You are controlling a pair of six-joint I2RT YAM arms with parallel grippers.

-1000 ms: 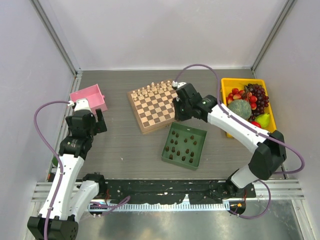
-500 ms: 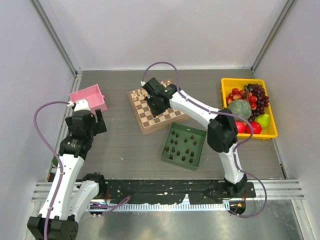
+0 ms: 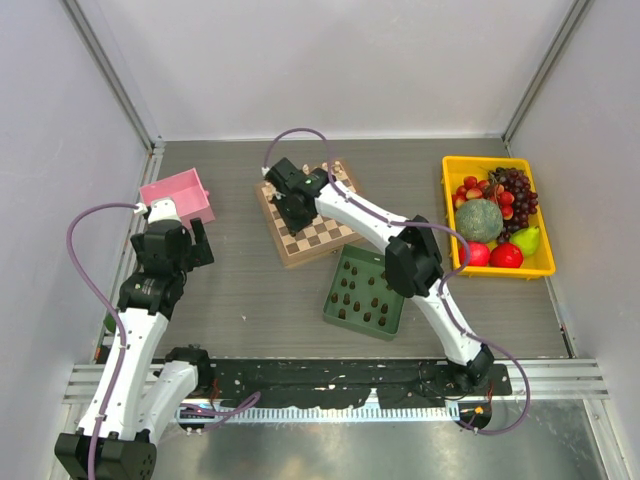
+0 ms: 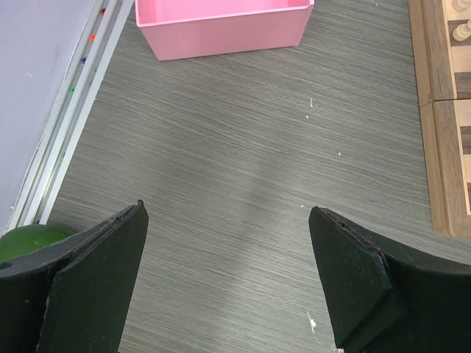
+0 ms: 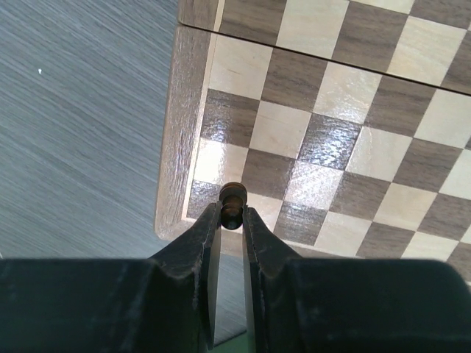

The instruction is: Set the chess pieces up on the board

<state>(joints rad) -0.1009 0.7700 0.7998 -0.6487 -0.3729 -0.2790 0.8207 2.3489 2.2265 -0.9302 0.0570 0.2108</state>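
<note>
Within the last second our right arm has swung from the right-hand edge of the square wooden chessboard with light and dark brown checks (image 3: 325,232), next to the square green tray (image 3: 333,285), across to the board's near-left corner.

The right gripper (image 5: 232,209) now hangs just above that corner. Its 2 fingers are pinched almost together on 1 tiny dark brown wooden chessman (image 5: 233,197), whose rounded top shows between the tips. The piece sits over the corner squares. We cannot tell whether its base touches the wood yet.

The other dark brown chessmen (image 3: 360,300) stand in the green tray, just beside the board's near-right side. A row of pale cream chessmen (image 3: 335,168) lines the far edge. We see no dark piece on the squares in view.

So we judge the carry done and the placing about to start, with the setup barely begun.

Our left gripper (image 4: 227,220) has not moved. Its jaws are spread wide and hold nothing, over bare table near the pink plastic box (image 4: 221,26).
</note>
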